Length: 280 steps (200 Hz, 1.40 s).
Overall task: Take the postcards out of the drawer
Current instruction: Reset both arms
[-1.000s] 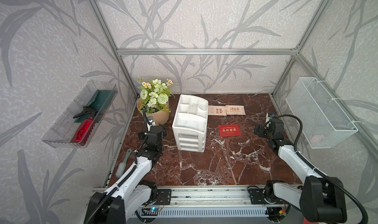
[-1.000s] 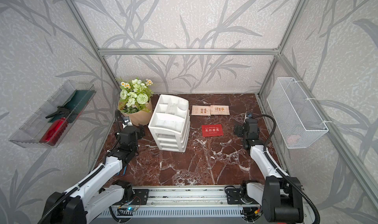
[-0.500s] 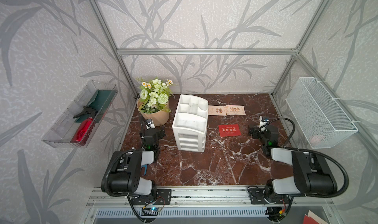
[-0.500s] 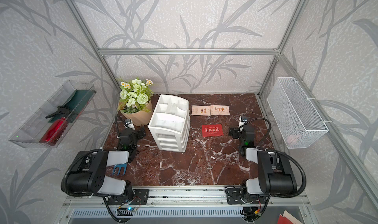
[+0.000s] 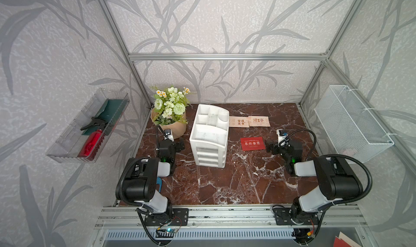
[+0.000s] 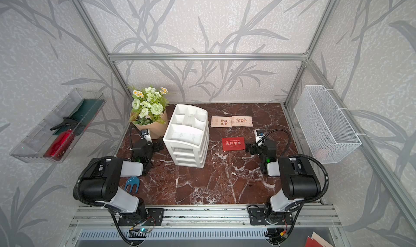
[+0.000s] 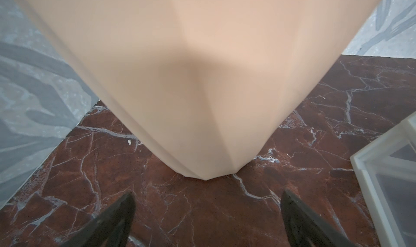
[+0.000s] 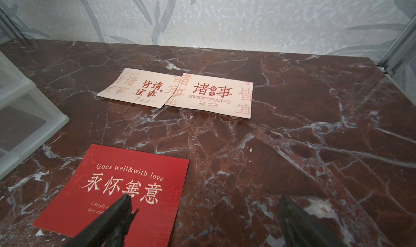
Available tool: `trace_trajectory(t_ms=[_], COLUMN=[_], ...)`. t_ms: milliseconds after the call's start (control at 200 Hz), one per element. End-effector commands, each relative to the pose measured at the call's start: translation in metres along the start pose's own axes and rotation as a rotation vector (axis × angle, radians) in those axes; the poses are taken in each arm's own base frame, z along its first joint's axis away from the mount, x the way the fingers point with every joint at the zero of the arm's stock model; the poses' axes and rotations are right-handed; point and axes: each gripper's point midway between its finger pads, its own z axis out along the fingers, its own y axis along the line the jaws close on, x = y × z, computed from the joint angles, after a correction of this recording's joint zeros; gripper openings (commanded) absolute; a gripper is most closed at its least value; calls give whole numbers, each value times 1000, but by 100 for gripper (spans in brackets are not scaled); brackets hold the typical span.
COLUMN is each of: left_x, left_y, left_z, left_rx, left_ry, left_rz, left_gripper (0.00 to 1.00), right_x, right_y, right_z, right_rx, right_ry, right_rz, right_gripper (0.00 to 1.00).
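Because the right tool (image 8: 204, 200) hangs with its two black fingers spread wide and one fingertip (image 8: 119, 212) just over the red postcard (image 8: 135, 167), a small dip or swing could drag that thin card along, I think; the right wrist view does not show if they touch. The tabletop (image 8: 292, 144) is shiny dark red stone with white cracks, so flat paper would slide easily. The two beige postcards (image 8: 146, 88) lie flat, side by side, edges touching. In the left wrist view the left tool (image 7: 207, 200) is spread wide too, holding nothing, very close to a smooth beige flower pot (image 7: 202, 77) with flat angled sides. A push forward could tip it. In both top views the pot sits at 10 o'clock of the white organiser (image 5: 209, 131), and its frosted plastic drawers (image 5: 210, 155) all look pushed in. The red card lies at 3 o'clock of the organiser and the beige pair at 2 o'clock, all out on the tabletop, so the job looks done.
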Motion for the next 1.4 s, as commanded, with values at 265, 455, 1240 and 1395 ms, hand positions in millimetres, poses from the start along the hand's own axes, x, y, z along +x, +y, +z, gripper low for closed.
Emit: trace_trajectory(t_ms=[265,455,1240,1395], left_x=[-13,-13,-12,-12], left_y=[2,2,2,2], left_z=[2,2,2,2], left_rx=[-8,-8,-8,-7], left_ry=[-36,-36,-35,-35], left_rz=[-4,-4,-4,-4], left_gripper=[99,99,99,99], right_x=[-15,-14,-14,-13], right_y=[10,13,7,5], right_z=[6,6,6,7], right_rx=[-35,-34,83,93], right_ry=[-41,-39,-42,-24], right_rz=[-64,-72,-103,-96], right_gripper=[99,99,99,99])
